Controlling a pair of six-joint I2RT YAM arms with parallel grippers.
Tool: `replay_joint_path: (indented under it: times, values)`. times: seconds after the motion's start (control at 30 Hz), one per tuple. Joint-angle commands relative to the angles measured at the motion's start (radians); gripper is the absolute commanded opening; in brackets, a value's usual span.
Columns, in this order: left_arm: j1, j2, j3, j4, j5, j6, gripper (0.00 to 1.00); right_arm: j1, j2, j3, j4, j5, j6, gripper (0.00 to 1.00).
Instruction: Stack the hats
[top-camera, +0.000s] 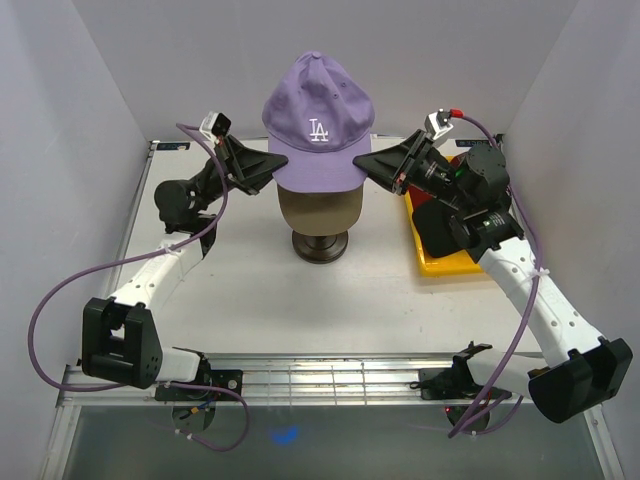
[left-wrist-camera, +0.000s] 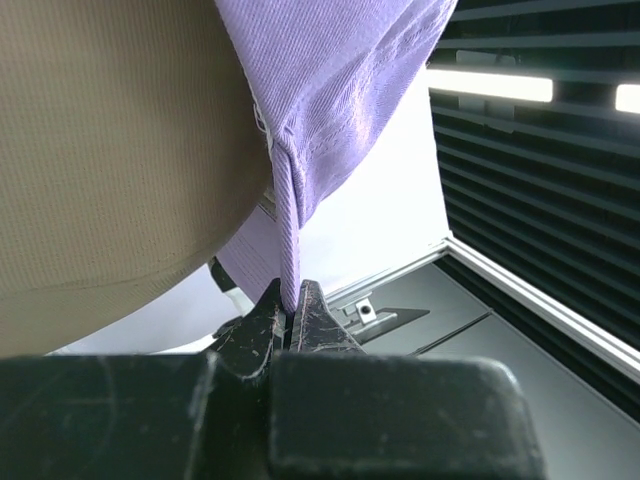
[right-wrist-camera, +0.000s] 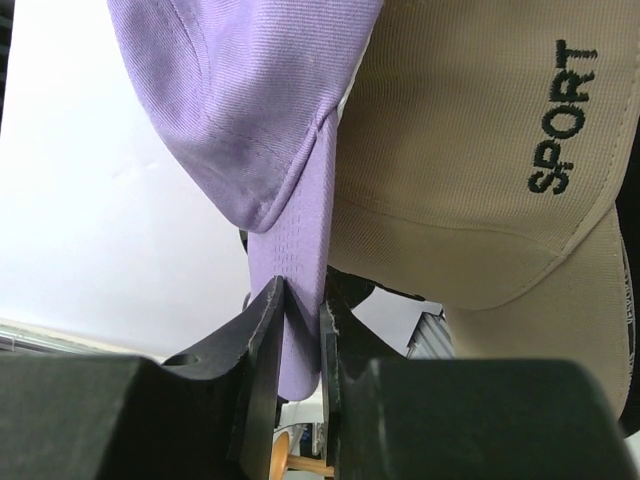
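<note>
Lavender cap (top-camera: 318, 120) sits over the top of the tan cap (top-camera: 320, 210), brim facing the near side, and the tan cap's lower half shows beneath it. Can't tell if it is fully seated. Left tool (top-camera: 270, 168) is pressed together on the lavender cap's bottom edge, left of the tan cap. The wrist view shows only a thin fold of cloth between its tips. Right tool (top-camera: 368, 165) pinches the same edge on the right of the tan cap, with a slightly wider bite of fabric. Under the tan cap is a dark round base (top-camera: 320, 247) standing on the worktop (top-camera: 250, 300). Yellow tray (top-camera: 440, 265) lies to the right of the tan cap with something dark in it, unclear what.

Risks:
- The left pinch is shallow, so a downward tug could pull the cloth free and leave that side riding high.
- If the two sides are pulled unevenly, the lavender cap would twist and its brim would not line up with the one below.
- Cloth rubbing on cloth could drag the tan cap askew, or rock the base if the pull goes sideways.
- Letting go before it is seated could leave it perched and loose.
</note>
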Motion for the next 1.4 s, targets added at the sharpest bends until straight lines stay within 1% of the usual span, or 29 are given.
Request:
replay_joint_path:
  times: [0.0,0.17,0.37,0.7,0.8,1.13,1.23,1.37]
  values:
    - [-0.004,-0.038,0.005,0.087,0.044,-0.048,0.0,0.022,-0.01,-0.022,-0.05,-0.045,-0.093,0.08]
    - [-0.001,-0.026,-0.012,0.125,0.07,-0.053,0.0,0.022,-0.014,-0.039,-0.056,-0.043,-0.11,0.08]
    - [0.014,-0.023,-0.081,0.165,0.096,-0.06,0.0,0.021,-0.02,-0.083,-0.052,-0.039,-0.124,0.08]
    - [0.042,-0.001,-0.155,0.239,0.158,-0.079,0.0,0.013,-0.014,-0.152,-0.053,-0.02,-0.147,0.08]
    - [0.046,0.0,-0.175,0.239,0.165,-0.076,0.0,0.003,-0.014,-0.175,-0.053,-0.02,-0.151,0.08]
    - [0.061,-0.02,-0.224,0.115,0.201,0.019,0.0,-0.063,-0.029,-0.238,-0.061,-0.033,-0.167,0.08]
    - [0.065,-0.033,-0.224,0.047,0.207,0.068,0.0,-0.073,-0.026,-0.246,-0.075,-0.031,-0.18,0.08]
    - [0.071,-0.056,-0.226,-0.081,0.216,0.14,0.0,-0.086,-0.023,-0.258,-0.088,-0.028,-0.196,0.08]
